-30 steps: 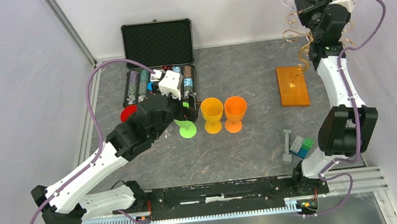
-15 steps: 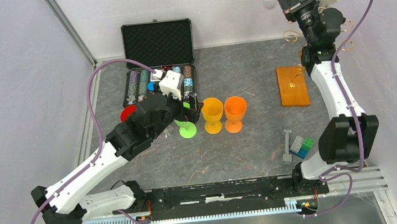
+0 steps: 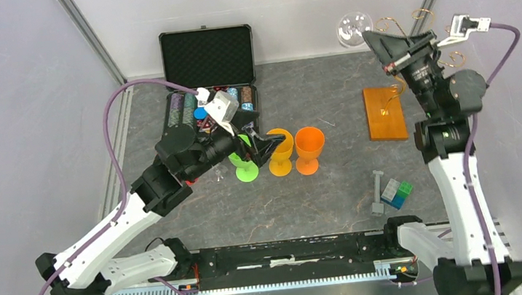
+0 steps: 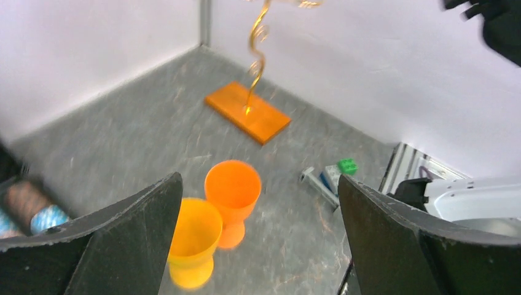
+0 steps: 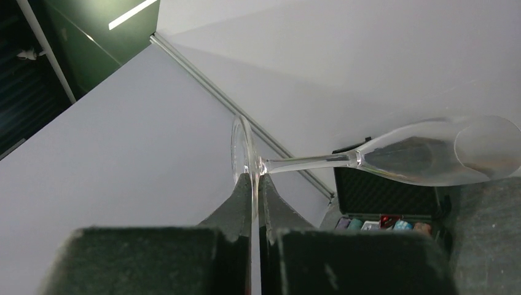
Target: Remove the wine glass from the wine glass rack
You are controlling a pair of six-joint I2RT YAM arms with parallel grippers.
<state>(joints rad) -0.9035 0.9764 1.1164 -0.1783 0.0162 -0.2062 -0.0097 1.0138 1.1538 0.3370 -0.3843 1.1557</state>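
Observation:
The clear wine glass [image 3: 354, 29] is off the rack, held upside down in the air at the back right. My right gripper [image 3: 381, 41] is shut on the rim of its round foot; in the right wrist view [image 5: 253, 182] the stem and bowl [image 5: 430, 150] stretch away to the right. The wine glass rack's gold spiral arms [image 3: 421, 16] rise from its orange-brown wooden base [image 3: 385, 112], just right of the gripper; the left wrist view also shows the base [image 4: 247, 112]. My left gripper [image 3: 271, 146] is open and empty over the cups [image 4: 259, 181].
A green cup [image 3: 245, 167], a yellow-orange cup [image 3: 280, 150] and an orange cup [image 3: 309, 150] stand mid-table. An open black case [image 3: 208, 58] with chips sits at the back left. Toy blocks [image 3: 397, 192] and a grey tool [image 3: 378, 192] lie near the right arm.
My right arm has carried the glass up and then left and nearer, away from the rack's arms. My left gripper has swung right and now points over the cups.

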